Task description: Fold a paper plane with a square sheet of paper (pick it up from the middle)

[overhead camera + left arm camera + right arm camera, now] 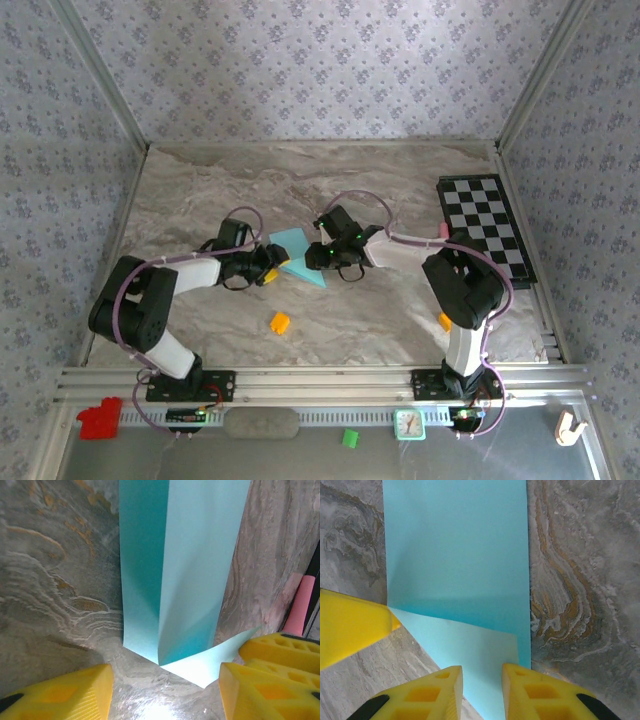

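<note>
The teal-blue sheet of paper lies on the marble-patterned table, about in the middle, between the two grippers. It is not flat: in the left wrist view the sheet of paper has a long crease along its length, with a darker band on one side and a paler band on the other. A pale corner is turned over at its near end.

The left gripper stands just beside the left edge of the sheet. In its wrist view the left gripper has the claw wide, and the two yellow fingers are far apart. The turned corner of the paper lies between them, close to the right finger.

The right gripper stands at the right edge of the sheet. In its wrist view the right gripper has the claw narrow. The fingers are a little apart and the pale flap of the sheet of paper runs into the gap between them. They are not pressed together on it. Another yellow finger comes in from the left of this view, with its tip at the edge of the paper.

An orange cube lies nearer the arm bases, apart from the sheet. A black-and-white checkered board lies at the right side of the table.
</note>
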